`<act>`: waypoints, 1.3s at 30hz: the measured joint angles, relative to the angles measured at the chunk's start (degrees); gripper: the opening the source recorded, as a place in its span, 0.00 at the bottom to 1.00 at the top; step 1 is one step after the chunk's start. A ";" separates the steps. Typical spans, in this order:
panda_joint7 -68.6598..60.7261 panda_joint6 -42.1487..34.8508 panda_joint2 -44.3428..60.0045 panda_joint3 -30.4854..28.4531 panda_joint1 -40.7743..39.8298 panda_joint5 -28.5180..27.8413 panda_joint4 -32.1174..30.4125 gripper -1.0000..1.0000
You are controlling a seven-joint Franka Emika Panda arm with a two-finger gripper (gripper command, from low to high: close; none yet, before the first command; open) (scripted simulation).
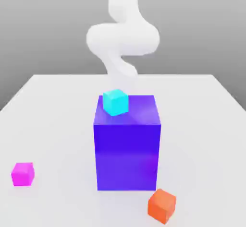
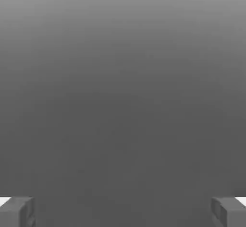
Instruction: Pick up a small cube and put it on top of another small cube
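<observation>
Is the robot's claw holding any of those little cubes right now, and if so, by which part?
Nothing is held. In the hand view the claw is open with only grey background between its fingers, and the magenta cube sits alone on the table.

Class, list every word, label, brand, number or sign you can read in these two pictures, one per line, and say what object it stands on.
None: no text, number, brand or sign can be read on anything.
The magenta cube, cyan cube, orange cube, big blue-violet block, white table and white robot arm are all plain.
The gripper, with its grey fingertips far apart, is unmarked too.
</observation>
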 joint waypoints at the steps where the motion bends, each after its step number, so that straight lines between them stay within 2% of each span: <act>1: 1.96 1.06 2.26 -0.14 -1.44 -0.19 -0.62 0.50; 9: 16.40 8.98 19.04 -2.08 -11.55 -1.39 -5.27 0.50; 17: 29.55 16.84 35.64 -6.69 -19.37 -1.02 -9.88 0.50; 24: 36.84 23.73 50.37 -9.49 -25.76 4.84 -13.73 0.50; 29: 34.83 31.31 60.78 -6.28 -29.06 9.43 -12.41 0.50; 30: 34.45 32.73 62.56 -5.52 -29.72 9.94 -12.05 0.00; 36: 34.35 33.53 63.45 -5.18 -29.99 10.14 -11.86 0.00; 39: 35.36 30.66 59.85 -6.47 -29.02 8.84 -12.63 0.00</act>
